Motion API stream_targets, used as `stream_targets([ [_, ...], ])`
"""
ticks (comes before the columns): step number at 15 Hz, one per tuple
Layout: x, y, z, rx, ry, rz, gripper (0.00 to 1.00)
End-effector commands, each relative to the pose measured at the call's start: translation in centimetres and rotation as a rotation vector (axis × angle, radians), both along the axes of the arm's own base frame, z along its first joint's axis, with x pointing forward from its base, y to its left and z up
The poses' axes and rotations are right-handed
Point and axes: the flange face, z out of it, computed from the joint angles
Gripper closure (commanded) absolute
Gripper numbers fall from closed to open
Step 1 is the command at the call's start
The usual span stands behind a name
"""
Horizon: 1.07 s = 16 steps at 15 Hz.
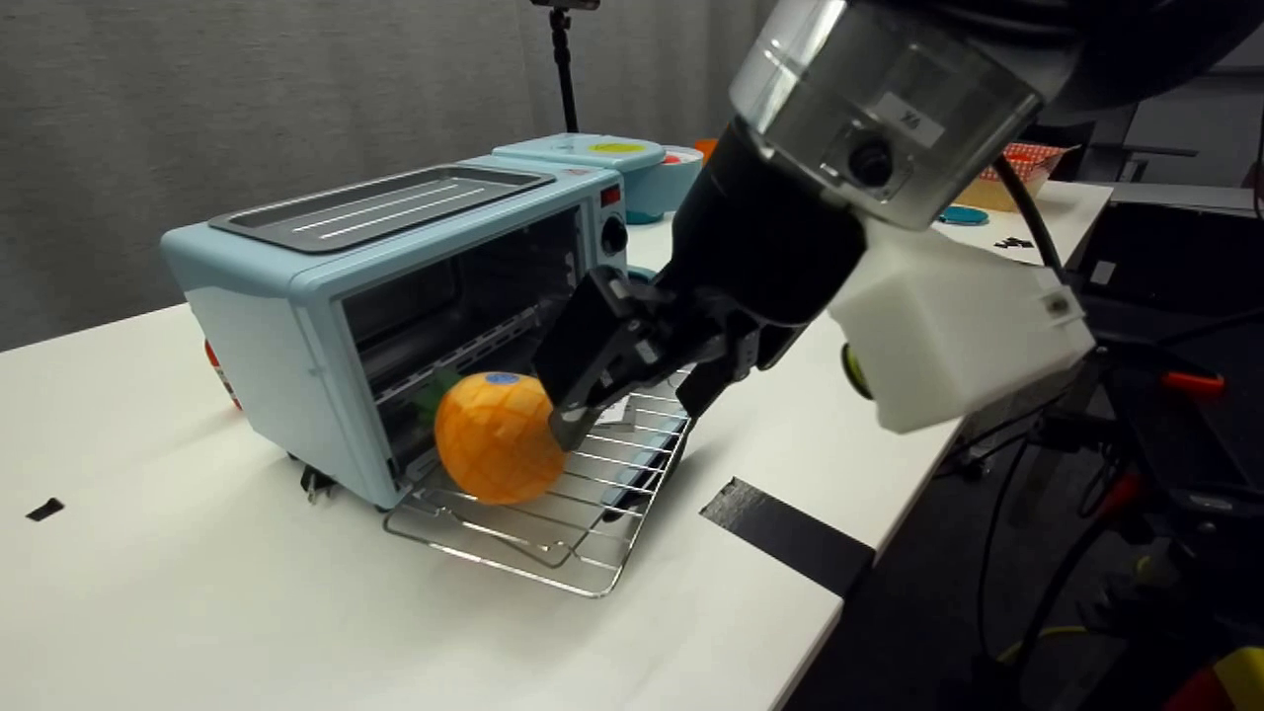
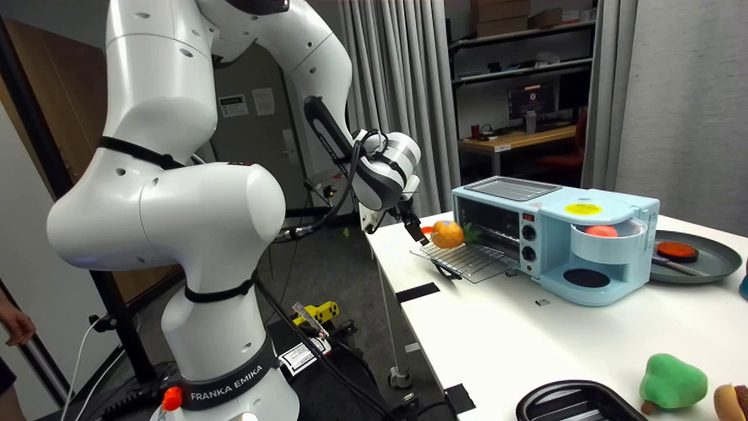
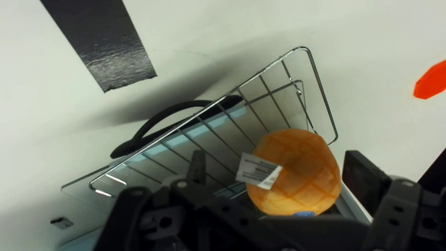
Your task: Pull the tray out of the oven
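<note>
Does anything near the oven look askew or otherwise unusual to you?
The wire rack looks askew: in the wrist view, its front edge slants relative to the lowered glass door, and one end juts past it sideways. I see no spill.

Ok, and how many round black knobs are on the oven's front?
2. In an exterior view, the oven has an upper knob below its small red panel and a lower knob straight beneath that one. Nothing blocks that part of the front, so none seems hidden.

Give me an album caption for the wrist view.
Wrist view: an open gripper frames an orange crosshatched toy partly hiding a silver wire rack above a lowered glass door.
</note>
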Motion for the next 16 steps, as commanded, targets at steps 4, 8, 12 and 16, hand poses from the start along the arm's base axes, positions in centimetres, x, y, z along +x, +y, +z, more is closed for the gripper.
stream_targets([
  [4,-1.9,-0.8,5.5,-0.074,-0.092,0.024,0.0],
  [8,-2.4,-0.8,8.7,-0.103,-0.147,0.03,0.0],
  [12,-3.3,-1.0,11.4,-0.116,-0.189,0.038,0.0],
  [16,-1.8,-0.4,9.8,-0.115,-0.172,0.012,0.0],
])
